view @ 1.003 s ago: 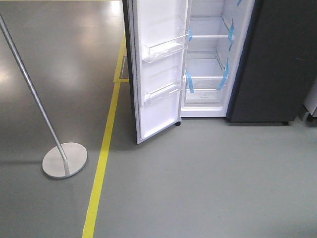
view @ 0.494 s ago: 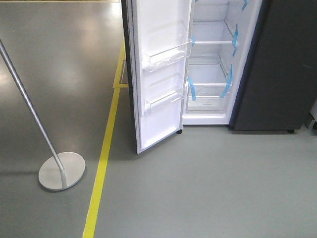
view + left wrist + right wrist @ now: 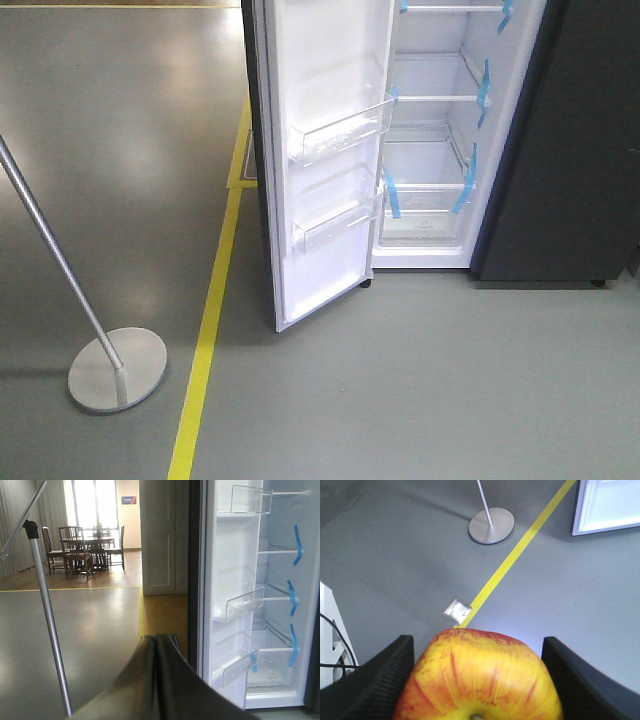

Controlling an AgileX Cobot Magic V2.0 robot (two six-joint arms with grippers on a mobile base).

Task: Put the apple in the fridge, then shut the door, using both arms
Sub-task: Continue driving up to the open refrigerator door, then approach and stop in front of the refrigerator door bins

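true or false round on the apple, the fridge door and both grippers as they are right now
1. The door of the fridge stands open. True.
2. The apple lies inside the fridge. False: it is clamped in the jaws of the right gripper.
3. The left gripper carries a second apple. False: its jaws are shut together on nothing.
4. A yellow floor line runs to the left of the door. True.
5. The fridge's glass shelves carry red tape. False: the tape strips are blue.
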